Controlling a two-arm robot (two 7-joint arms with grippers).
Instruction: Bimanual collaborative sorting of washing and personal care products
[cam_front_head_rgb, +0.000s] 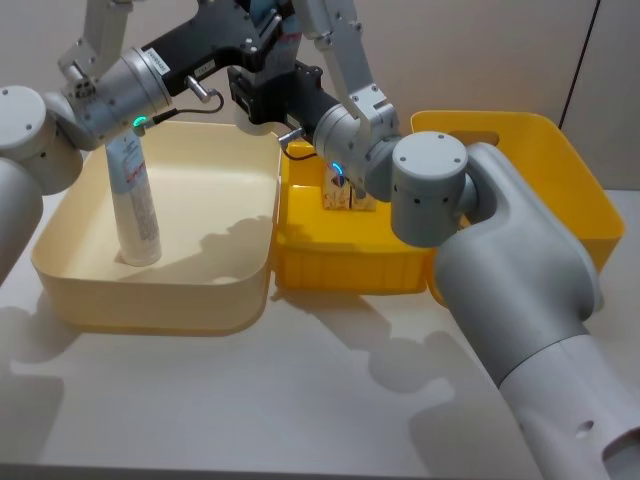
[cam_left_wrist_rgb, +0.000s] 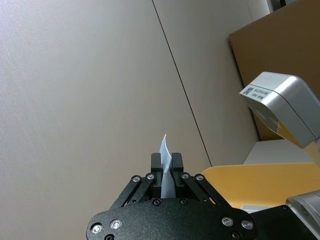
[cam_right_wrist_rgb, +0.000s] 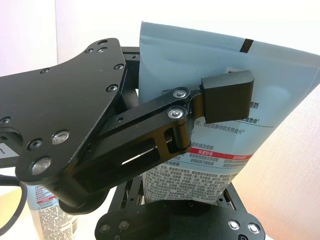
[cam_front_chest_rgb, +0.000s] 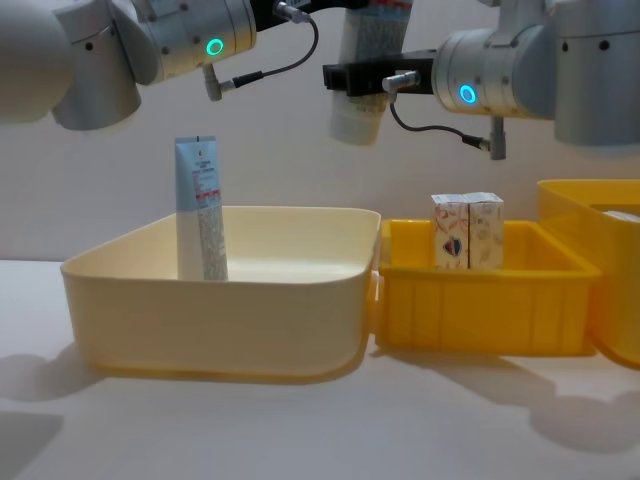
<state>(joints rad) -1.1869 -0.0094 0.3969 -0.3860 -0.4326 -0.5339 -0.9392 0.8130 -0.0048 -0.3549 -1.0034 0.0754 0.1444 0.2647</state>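
Tube (cam_right_wrist_rgb: 220, 100), pale blue and white with a red band, is held in the air between both grippers, above the gap where the two nearer trays meet. The left gripper (cam_left_wrist_rgb: 167, 172) has its fingers (cam_left_wrist_rgb: 156, 170) pressed together on the tube's flat crimped end, a thin white edge of which stands up between them. The right gripper (cam_right_wrist_rgb: 200, 145) is clamped across the tube's printed body; one black pad (cam_right_wrist_rgb: 227, 100) lies flat on the front face. In the chest view the same tube hangs cap end down (cam_front_chest_rgb: 362, 105), near the top of the picture, with the right gripper's black body (cam_front_chest_rgb: 365, 77) just beside it.

Both arms reach in high over the table. The left arm comes from the left side above the cream tray, the right arm from the right side above the small yellow tray.

A second tube (cam_front_head_rgb: 135, 205) stands upright inside the cream tray (cam_front_head_rgb: 160, 300), near its left wall, crimped end up. It is apart from both grippers.

Two small cartons (cam_front_chest_rgb: 467, 232) with orange and blue print stand side by side, touching, in the small yellow tray (cam_front_chest_rgb: 470, 325). This tray sits just beside the cream tray, on its right, the walls touching or nearly so.

A larger yellow tray (cam_front_head_rgb: 560, 160) stands at the right, behind the right arm. Its contents cannot be made out.

All trays rest on a white table (cam_front_head_rgb: 250, 400).
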